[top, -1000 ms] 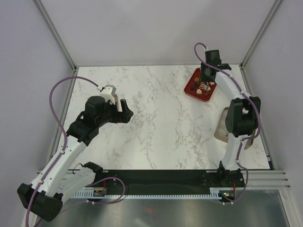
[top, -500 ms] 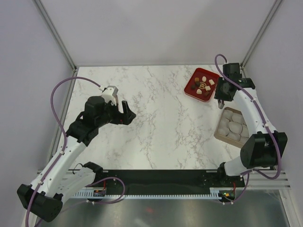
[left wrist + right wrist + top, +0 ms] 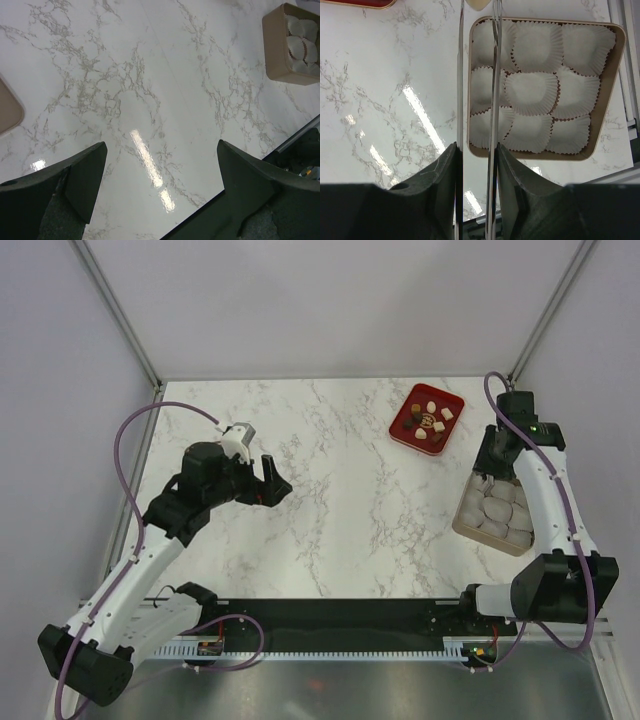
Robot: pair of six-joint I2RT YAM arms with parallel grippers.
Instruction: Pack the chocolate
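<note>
Several small chocolates [image 3: 432, 418], some cream and some dark, lie in the red tray [image 3: 400, 432] at the back right. The tan box [image 3: 462, 523] to its right holds white paper cups [image 3: 532, 92]. My right gripper [image 3: 489, 461] hangs over the box's far end. In the right wrist view two long thin blades run over the box's left cups, and the gripper [image 3: 477, 15] is shut on the blades, with a cream chocolate [image 3: 479, 4] at their tips at the top edge. At the table's left-centre my left gripper [image 3: 270, 478] is open and empty above bare marble [image 3: 161, 145].
The black rail with the arm bases [image 3: 350, 625] runs along the near edge. Metal frame posts [image 3: 540, 330] and the wall stand close behind the right arm. A tan rounded edge [image 3: 7, 112] shows at the left wrist view's border; I cannot tell what it is.
My right arm has swung from over the red tray to the right and nearer, above the tan box. The left gripper has shifted slightly and stays open.
</note>
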